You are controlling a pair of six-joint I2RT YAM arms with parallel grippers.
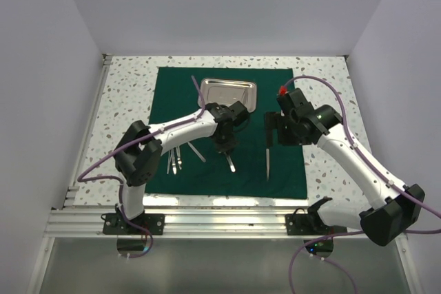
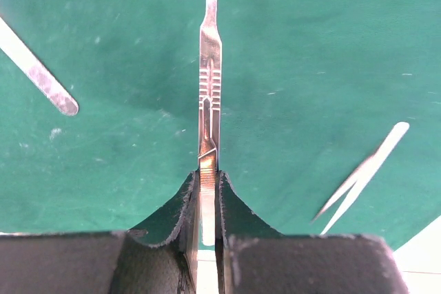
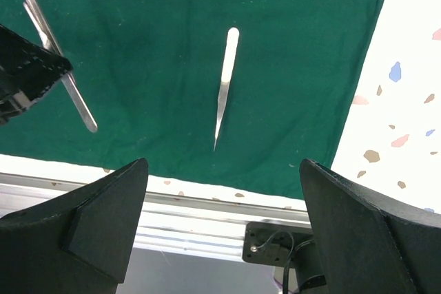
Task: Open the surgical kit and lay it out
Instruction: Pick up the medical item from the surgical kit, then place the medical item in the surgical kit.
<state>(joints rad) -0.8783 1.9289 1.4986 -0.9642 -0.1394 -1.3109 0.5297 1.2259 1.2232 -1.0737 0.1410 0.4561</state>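
Observation:
The dark green cloth (image 1: 227,129) lies spread flat on the table, with the shiny steel tray (image 1: 231,92) at its far middle. My left gripper (image 1: 226,148) is shut on a slim flat steel instrument with a ribbed grip (image 2: 209,80), which points away from the jaws low over the cloth. In the left wrist view the gripper (image 2: 207,184) clamps its near end. My right gripper (image 1: 271,131) is open and empty, above a pair of steel tweezers (image 1: 267,160) lying on the cloth. In the right wrist view the tweezers (image 3: 224,84) lie ahead of that gripper (image 3: 222,164).
More steel instruments (image 1: 177,159) lie on the cloth at the left, below the left arm. The tweezers (image 2: 362,177) and a flat handle (image 2: 41,74) lie on either side of the left gripper. The speckled table (image 1: 324,163) shows right of the cloth, and a metal rail (image 1: 220,222) runs along the near edge.

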